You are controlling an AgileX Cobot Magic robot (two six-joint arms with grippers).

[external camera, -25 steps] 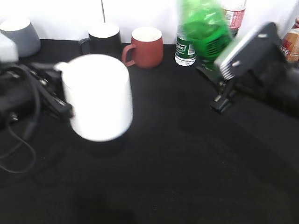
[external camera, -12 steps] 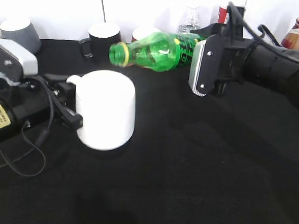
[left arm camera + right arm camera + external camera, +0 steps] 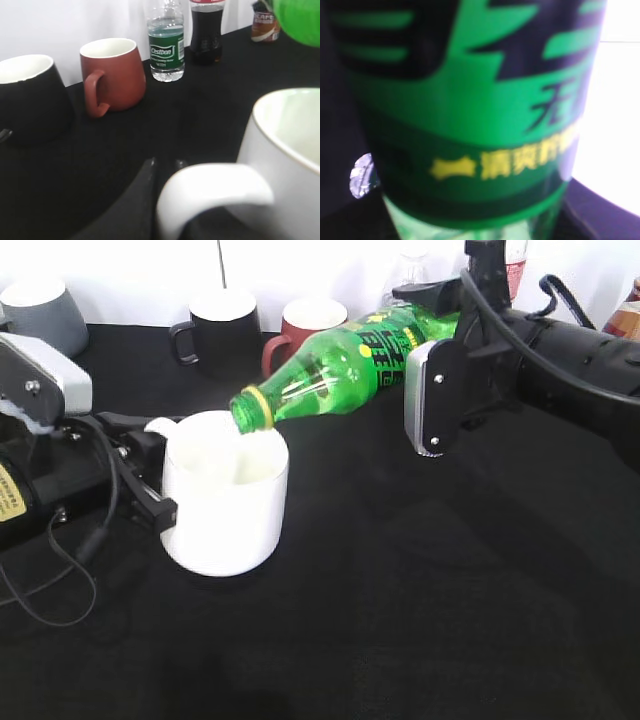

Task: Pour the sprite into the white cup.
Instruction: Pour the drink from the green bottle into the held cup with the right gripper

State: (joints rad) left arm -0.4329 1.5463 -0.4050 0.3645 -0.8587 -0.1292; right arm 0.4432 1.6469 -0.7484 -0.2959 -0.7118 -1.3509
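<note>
The right hand is clamped around the sprite, gripping its labelled body — the bottle lies tipped nearly flat, mouth lower than base, yellow neck ring right at the rim of the white cup. The cup is held up above the black counter, and the left hand is at its loop handle, dark fingers pinching it. From the left wrist, the handle fills the foreground. Along the back wall stand a black mug, a red mug and a grey mug.
</note>
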